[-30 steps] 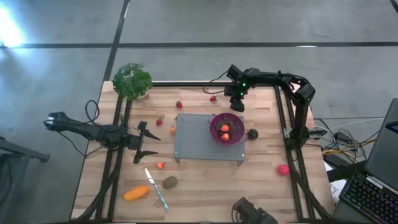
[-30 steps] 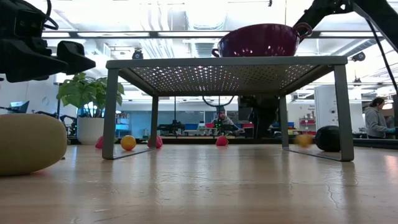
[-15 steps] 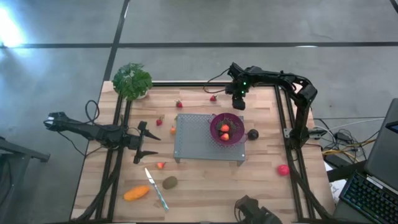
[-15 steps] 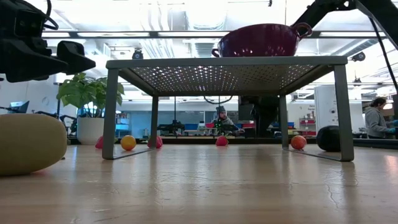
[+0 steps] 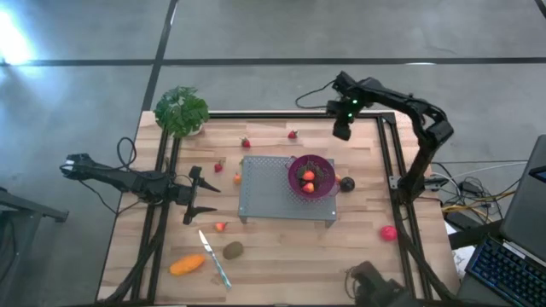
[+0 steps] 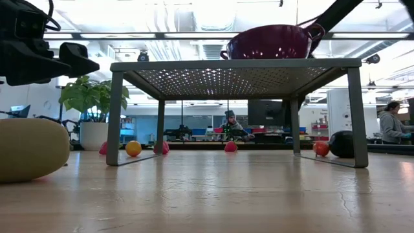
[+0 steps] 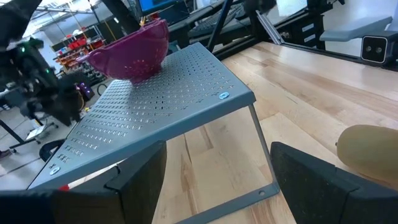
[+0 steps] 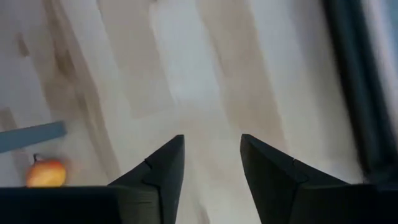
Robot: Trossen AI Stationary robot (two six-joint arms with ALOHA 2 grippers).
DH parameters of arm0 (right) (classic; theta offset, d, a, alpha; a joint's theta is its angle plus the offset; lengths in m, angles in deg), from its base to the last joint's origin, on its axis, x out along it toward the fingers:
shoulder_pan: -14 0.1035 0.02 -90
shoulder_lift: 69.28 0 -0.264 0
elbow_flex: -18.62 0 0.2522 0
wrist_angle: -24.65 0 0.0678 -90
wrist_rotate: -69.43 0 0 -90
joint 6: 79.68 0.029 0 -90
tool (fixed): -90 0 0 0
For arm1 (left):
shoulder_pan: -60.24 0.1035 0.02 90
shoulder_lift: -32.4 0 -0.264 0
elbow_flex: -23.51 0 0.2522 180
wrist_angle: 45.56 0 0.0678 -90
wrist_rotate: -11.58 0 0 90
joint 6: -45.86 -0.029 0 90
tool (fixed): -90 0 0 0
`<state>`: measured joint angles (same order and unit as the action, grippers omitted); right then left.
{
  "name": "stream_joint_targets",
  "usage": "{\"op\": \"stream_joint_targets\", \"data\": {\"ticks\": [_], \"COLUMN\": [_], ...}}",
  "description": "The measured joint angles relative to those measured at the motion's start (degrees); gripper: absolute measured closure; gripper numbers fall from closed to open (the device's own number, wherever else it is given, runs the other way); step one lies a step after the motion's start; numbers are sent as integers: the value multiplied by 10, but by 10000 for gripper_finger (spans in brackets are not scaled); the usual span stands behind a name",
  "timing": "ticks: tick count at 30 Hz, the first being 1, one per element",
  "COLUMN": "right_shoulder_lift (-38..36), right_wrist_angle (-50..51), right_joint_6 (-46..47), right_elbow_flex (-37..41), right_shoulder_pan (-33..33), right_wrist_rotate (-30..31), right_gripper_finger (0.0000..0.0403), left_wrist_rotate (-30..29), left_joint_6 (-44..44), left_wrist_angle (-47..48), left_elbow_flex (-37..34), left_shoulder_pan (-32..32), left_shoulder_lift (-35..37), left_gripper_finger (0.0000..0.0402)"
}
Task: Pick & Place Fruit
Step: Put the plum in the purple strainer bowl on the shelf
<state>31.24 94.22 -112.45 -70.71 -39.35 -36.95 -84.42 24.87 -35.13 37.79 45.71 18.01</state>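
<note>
A purple bowl (image 5: pixel 300 170) stands on the grey perforated stand (image 5: pixel 264 196) and holds two red-orange fruits (image 5: pixel 308 176). My right gripper (image 5: pixel 343 130) hangs open and empty above the table's far right part, beyond the bowl. A small orange-red fruit (image 6: pixel 321 148) lies on the table next to the dark round one (image 5: pixel 346 183). Strawberries (image 5: pixel 246 142) are scattered on the wood. The brown-green oval (image 5: pixel 233 250), the long orange one (image 5: pixel 187 265) and the pink-red ball (image 5: pixel 388 232) lie near the front. My left gripper (image 5: pixel 200 194) waits open at the left of the stand.
A potted plant (image 5: pixel 181 111) stands at the far left corner. A knife (image 5: pixel 215 258) lies between the orange fruit and the oval one. The stand's legs (image 6: pixel 114 116) leave room beneath it. People and benches show beyond the table's far edge.
My right gripper has risen and gone from the bowl's far rim toward the table's far right corner. The small orange-red fruit has rolled along the table toward the dark round one and lies beside it.
</note>
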Motion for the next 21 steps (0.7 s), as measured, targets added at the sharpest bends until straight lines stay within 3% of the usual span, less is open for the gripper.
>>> {"op": "stream_joint_targets", "data": {"ticks": [8,14,21], "right_shoulder_lift": [-161,-303,-429], "right_wrist_angle": [8,-16,-16], "right_joint_6": [39,111,182], "right_elbow_flex": [69,154,234], "right_shoulder_pan": [-20,-12,46], "right_wrist_rotate": [-2,-3,-8], "right_gripper_finger": [268,256,239], "left_wrist_rotate": [0,0,0], "left_joint_6": [0,0,0], "left_wrist_angle": [0,0,0], "left_elbow_flex": [0,0,0], "left_shoulder_pan": [0,0,0], "left_shoulder_lift": [0,0,0], "left_gripper_finger": [110,110,110]}}
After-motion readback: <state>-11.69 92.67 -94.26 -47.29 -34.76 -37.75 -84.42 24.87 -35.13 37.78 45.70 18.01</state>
